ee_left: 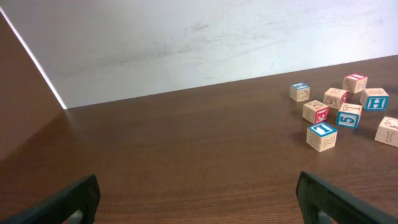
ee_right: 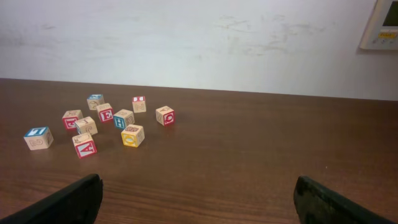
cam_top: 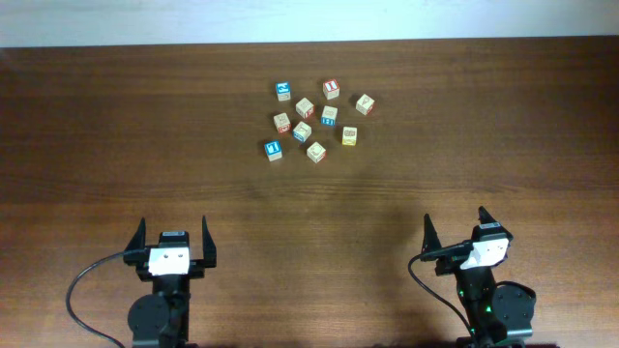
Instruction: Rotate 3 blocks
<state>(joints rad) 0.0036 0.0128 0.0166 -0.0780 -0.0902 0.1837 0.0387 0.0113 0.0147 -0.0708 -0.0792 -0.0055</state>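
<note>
From overhead, 10 blocks sit in a loose cluster at the far middle of the brown table (cam_top: pixel 116 145), none stacked. The near blue block (cam_top: pixel 274 150) is at the cluster's front left corner, the far blue block (cam_top: pixel 282 91) at its back left, and the yellow block (cam_top: pixel 349 135) on the right side. A red-topped block (cam_top: pixel 331 89) stands at the back, and tan blocks fill the space between them. A stretch of bare wood separates the cluster from both arms. The left gripper (cam_top: pixel 174 228) and right gripper (cam_top: pixel 455 217) rest near the front edge, well apart, fingers spread wide, pointing at the blocks and grasping nothing. A black cable (cam_top: pixel 82 285) loops beside the left arm.

The left wrist view looks low across the table to a white wall (ee_left: pixel 186 43). The left gripper (ee_left: pixel 199 205) shows only 2 dark fingertips at the bottom corners. The near blue block (ee_left: pixel 322 135) and far blue block (ee_left: pixel 300 91) appear at the right. The yellow block does not show here.

The right wrist view has the right gripper (ee_right: pixel 199 205) equally splayed. All 10 blocks are at the left, among them the yellow block (ee_right: pixel 132 135), near blue block (ee_right: pixel 38 137) and far blue block (ee_right: pixel 95 101). A pale wall box (ee_right: pixel 380 25) shows only here.
</note>
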